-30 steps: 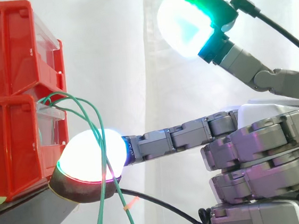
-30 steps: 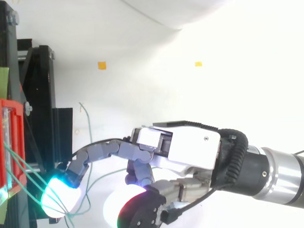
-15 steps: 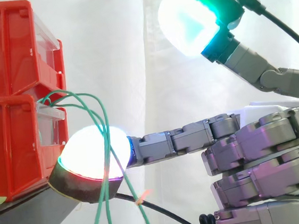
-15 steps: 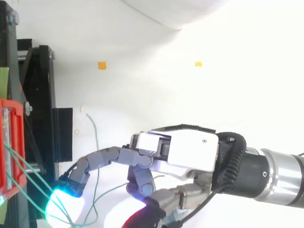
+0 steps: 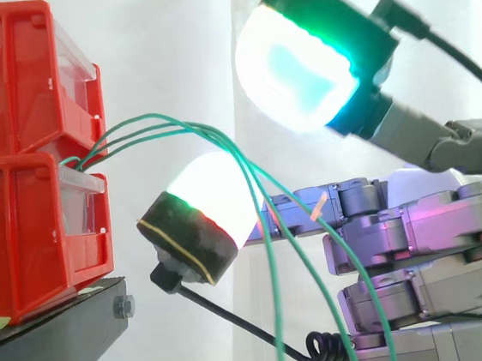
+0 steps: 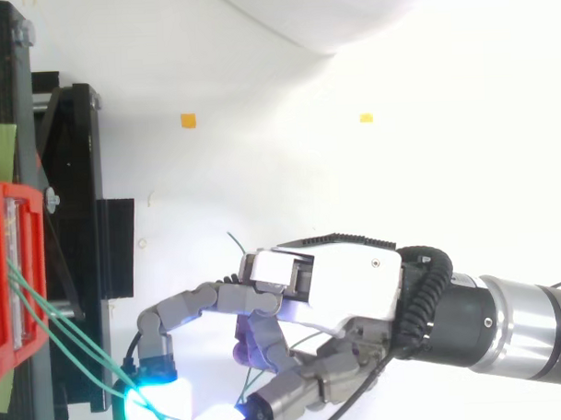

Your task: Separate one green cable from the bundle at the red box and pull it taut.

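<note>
Three thin green cables (image 5: pixel 175 127) come out of the lower red box (image 5: pixel 23 238) and arch rightward to my hand (image 5: pixel 437 237). They drape over one outstretched, hooked finger behind its glowing white pad (image 5: pixel 217 200), then hang down past the view's bottom edge. The thumb's glowing pad (image 5: pixel 294 67) stands high above them, apart from the cables. The other fingers are curled against the palm. From above, the cables (image 6: pixel 82 344) run slantwise from the red box (image 6: pixel 2 275) to the bent finger of the hand (image 6: pixel 338 282). One cable carries a small orange tag (image 5: pixel 317 207).
A second red box (image 5: pixel 6 76) sits on top of the lower one, both on a black stand (image 5: pixel 51 338) at the left. A white curtain hangs behind. Two small orange markers (image 6: pixel 188 120) (image 6: pixel 366 118) lie on the white floor.
The outstretched finger has bent inward, its pad moving back to the right, away from the red box, with the finger hooking the green cables. The cables now stretch out from the box instead of hanging beside it.
</note>
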`<control>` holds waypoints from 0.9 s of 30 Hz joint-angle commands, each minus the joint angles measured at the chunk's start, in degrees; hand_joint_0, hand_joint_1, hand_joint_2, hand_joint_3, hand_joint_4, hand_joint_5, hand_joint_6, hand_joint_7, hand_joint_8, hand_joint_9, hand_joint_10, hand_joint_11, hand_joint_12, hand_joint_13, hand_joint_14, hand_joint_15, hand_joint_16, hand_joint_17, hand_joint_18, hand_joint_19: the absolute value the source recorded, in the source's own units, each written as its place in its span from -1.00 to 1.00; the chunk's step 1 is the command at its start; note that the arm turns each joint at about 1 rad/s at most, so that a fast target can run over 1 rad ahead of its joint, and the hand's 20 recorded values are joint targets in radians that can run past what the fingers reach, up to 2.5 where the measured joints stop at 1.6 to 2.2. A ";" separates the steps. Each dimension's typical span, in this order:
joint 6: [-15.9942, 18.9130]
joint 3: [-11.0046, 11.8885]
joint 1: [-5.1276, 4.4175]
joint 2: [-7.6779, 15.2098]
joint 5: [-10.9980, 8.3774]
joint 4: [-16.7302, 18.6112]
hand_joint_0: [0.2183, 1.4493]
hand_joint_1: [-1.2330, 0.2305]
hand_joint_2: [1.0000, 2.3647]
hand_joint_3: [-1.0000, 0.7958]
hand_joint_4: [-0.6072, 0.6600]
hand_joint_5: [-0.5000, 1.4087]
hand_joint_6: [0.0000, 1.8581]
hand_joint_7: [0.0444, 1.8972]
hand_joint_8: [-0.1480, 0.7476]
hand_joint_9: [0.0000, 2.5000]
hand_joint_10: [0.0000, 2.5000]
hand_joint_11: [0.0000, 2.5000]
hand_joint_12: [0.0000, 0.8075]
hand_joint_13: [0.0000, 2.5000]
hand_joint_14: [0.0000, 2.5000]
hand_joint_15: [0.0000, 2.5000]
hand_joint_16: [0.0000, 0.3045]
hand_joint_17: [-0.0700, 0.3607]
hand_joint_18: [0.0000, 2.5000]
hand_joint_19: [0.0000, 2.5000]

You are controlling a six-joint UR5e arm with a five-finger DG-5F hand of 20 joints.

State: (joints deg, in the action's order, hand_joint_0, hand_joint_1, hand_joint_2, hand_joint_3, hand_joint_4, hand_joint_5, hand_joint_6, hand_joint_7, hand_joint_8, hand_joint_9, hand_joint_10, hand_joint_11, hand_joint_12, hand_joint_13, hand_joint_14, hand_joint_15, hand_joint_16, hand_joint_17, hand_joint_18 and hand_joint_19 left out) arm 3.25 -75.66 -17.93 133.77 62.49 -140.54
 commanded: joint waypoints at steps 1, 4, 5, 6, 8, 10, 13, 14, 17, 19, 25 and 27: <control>0.00 0.08 0.00 0.00 0.00 0.00 -0.20 -0.36 -1.00 -0.44 0.28 -0.36 -0.46 0.39 -0.58 1.00 0.24 -0.04 -0.60 0.59 1.00 -0.36 -0.63 -0.09 0.72 0.24; 0.00 -0.01 0.00 0.00 0.00 0.00 -0.16 -0.39 -0.99 -0.37 0.26 -0.35 -0.46 0.40 -0.60 1.00 0.25 -0.03 -0.61 0.60 1.00 -0.41 -0.63 -0.09 0.71 0.23; 0.00 -0.01 0.00 0.00 0.00 0.00 -0.16 -0.39 -0.99 -0.34 0.26 -0.35 -0.46 0.41 -0.60 1.00 0.25 -0.03 -0.61 0.60 1.00 -0.41 -0.63 -0.09 0.71 0.23; 0.00 -0.01 0.00 0.00 0.00 0.00 -0.16 -0.39 -0.98 -0.32 0.25 -0.35 -0.46 0.41 -0.60 1.00 0.25 -0.04 -0.61 0.60 1.00 -0.41 -0.63 -0.08 0.71 0.22; 0.00 -0.01 0.00 0.00 0.00 0.00 -0.16 -0.38 -0.98 -0.31 0.25 -0.35 -0.46 0.41 -0.60 1.00 0.26 -0.03 -0.62 0.60 1.00 -0.39 -0.63 -0.09 0.71 0.22; 0.00 -0.01 0.00 0.00 0.00 -0.26 -0.15 -0.39 -0.98 -0.29 0.23 -0.35 -0.46 0.41 -0.61 1.00 0.26 -0.04 -0.64 0.60 1.00 -0.40 -0.63 -0.08 0.71 0.21; -0.09 -0.01 0.00 0.00 0.00 -0.79 -0.15 -0.41 -0.98 -0.25 0.22 -0.35 -0.46 0.41 -0.63 1.00 0.25 -0.03 -0.66 0.60 1.00 -0.41 -0.63 -0.09 0.70 0.21; -0.09 -0.01 0.00 0.00 0.00 -1.05 -0.15 -0.41 -0.98 -0.24 0.21 -0.35 -0.46 0.41 -0.63 1.00 0.25 -0.02 -0.66 0.60 1.00 -0.41 -0.64 -0.10 0.70 0.20; -0.18 -0.01 0.00 0.00 0.00 -1.58 -0.15 -0.42 -0.98 -0.24 0.21 -0.35 -0.46 0.41 -0.63 1.00 0.24 -0.01 -0.66 0.60 1.00 -0.41 -0.64 -0.10 0.71 0.21; -0.09 0.08 0.00 0.00 0.00 -2.20 -0.15 -0.42 -0.97 -0.23 0.21 -0.35 -0.46 0.41 -0.63 1.00 0.25 -0.03 -0.66 0.60 1.00 -0.42 -0.64 -0.10 0.70 0.21; 0.26 0.16 0.00 -2.46 0.09 -9.40 -0.15 -0.43 -0.97 -0.22 0.20 -0.35 -0.46 0.42 -0.63 1.00 0.27 -0.03 -0.67 0.60 1.00 -0.42 -0.64 -0.11 0.70 0.19; 0.26 0.16 0.00 -3.25 0.09 -12.48 -0.15 -0.43 -0.97 -0.22 0.20 -0.35 -0.46 0.42 -0.63 1.00 0.27 -0.04 -0.67 0.60 1.00 -0.42 -0.63 -0.09 0.70 0.19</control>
State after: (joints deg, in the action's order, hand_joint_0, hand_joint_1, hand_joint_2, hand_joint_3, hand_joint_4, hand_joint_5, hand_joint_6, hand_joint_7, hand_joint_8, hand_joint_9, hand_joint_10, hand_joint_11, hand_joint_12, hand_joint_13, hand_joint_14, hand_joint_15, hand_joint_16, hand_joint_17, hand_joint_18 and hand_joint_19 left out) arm 3.43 -75.52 -17.93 131.96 62.54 -146.39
